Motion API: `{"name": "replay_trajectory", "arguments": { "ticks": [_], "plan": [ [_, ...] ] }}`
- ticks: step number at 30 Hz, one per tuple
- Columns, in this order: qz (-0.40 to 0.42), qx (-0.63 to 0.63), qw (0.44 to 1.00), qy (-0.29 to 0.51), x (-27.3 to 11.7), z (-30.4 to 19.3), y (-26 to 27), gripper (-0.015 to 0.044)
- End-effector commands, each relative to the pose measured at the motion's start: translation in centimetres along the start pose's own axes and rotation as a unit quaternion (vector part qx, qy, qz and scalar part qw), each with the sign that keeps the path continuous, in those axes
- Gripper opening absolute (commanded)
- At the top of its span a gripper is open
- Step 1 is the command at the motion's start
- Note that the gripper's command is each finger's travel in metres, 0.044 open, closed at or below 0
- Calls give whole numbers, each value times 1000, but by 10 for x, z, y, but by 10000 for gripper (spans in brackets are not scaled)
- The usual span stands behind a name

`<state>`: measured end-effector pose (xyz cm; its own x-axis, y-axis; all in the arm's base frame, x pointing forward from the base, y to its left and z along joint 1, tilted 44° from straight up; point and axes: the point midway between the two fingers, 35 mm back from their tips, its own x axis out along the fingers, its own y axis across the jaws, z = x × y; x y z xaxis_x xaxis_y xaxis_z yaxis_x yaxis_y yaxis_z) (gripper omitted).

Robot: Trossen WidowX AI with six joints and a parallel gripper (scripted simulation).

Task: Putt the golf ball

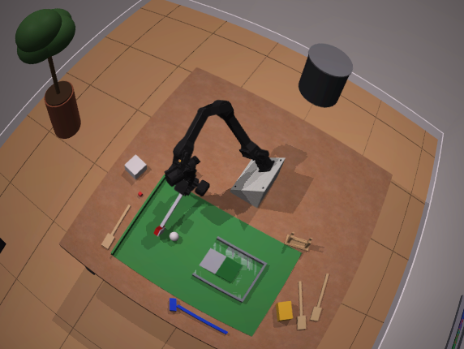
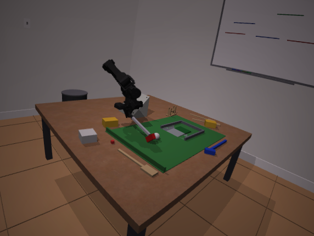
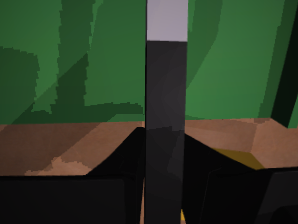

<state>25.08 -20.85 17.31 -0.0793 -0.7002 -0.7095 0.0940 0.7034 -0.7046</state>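
Note:
My gripper (image 1: pixel 183 191) (image 2: pixel 130 114) (image 3: pixel 154 134) is shut on the dark grip of the red putter (image 1: pixel 171 212) (image 2: pixel 141 126) (image 3: pixel 166 20). Its pale shaft slants down and its red head is low over the green mat (image 1: pixel 138 252) (image 2: pixel 175 156). The white golf ball (image 1: pixel 174 236) (image 2: pixel 156 135) is on the mat close beside the head, on the ramp side. Whether head and ball touch is unclear. The light grey ramp (image 1: pixel 212 260) (image 2: pixel 178 132) leads to the raised dark green (image 1: pixel 230 269) (image 2: pixel 183 129), with grey rails (image 1: pixel 254 282) (image 2: pixel 192 126) around. The head is outside the wrist view.
A blue putter (image 1: pixel 173 304) (image 2: pixel 209 151) lies beside the mat. A wooden mallet (image 1: pixel 108 240) (image 2: pixel 149 170), white block (image 1: pixel 135 165) (image 2: pixel 88 136) and red cube (image 1: pixel 140 194) (image 2: pixel 112 141) are beyond the mat's raised edge. Yellow blocks (image 1: pixel 285 311) (image 2: pixel 110 122) and a small wooden rack (image 1: pixel 298 242) stand around.

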Motion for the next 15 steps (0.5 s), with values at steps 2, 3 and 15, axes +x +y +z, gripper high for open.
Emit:
{"name": "replay_trajectory", "arguments": {
  "ticks": [2, 3, 15],
  "plan": [
    [0, 0, 1000, 0, 1, 0, 0, 0],
    [0, 0, 1000, 0, 1, 0, 0, 0],
    [1, -1, 1000, -2, 2, 1, -13, 0]
  ]
}}
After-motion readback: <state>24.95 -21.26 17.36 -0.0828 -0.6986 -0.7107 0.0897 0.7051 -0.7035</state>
